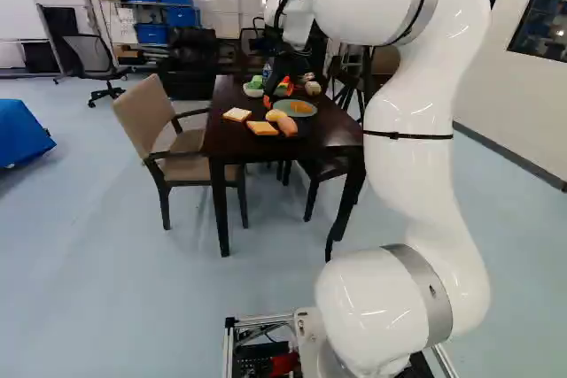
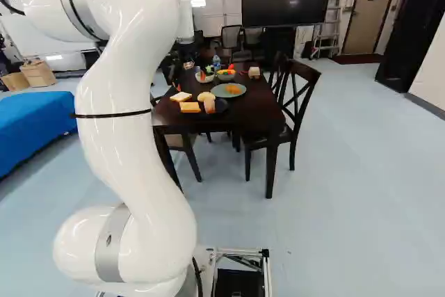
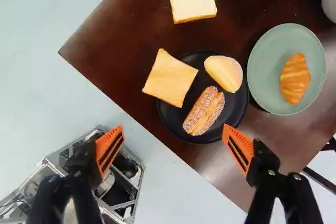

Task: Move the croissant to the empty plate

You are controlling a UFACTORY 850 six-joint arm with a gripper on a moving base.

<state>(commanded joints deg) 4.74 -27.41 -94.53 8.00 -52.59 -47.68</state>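
Orange-padded, spread wide at the gripper (image 3: 177, 144); must travel sideways beyond the black plate (image 3: 236, 109) to the croissant (image 3: 295, 78), lying roughly across the closing line.

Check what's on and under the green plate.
The croissant lies on the green plate; nothing else shows there. Whatever is under the plate is hidden. The dark table shows around it, and the black plate is close beside it; I can't tell whether their rims overlap.

Tabletop (image 3: 121, 40) count, for your log: you have 2 plates (image 3: 262, 77), 1 croissant (image 3: 295, 78), 2 square slices (image 3: 169, 78), 1 coated roll (image 3: 203, 111), 1 smooth bun (image 3: 223, 72), 2 bowls (image 2: 226, 76), 1 bottle (image 2: 216, 62).
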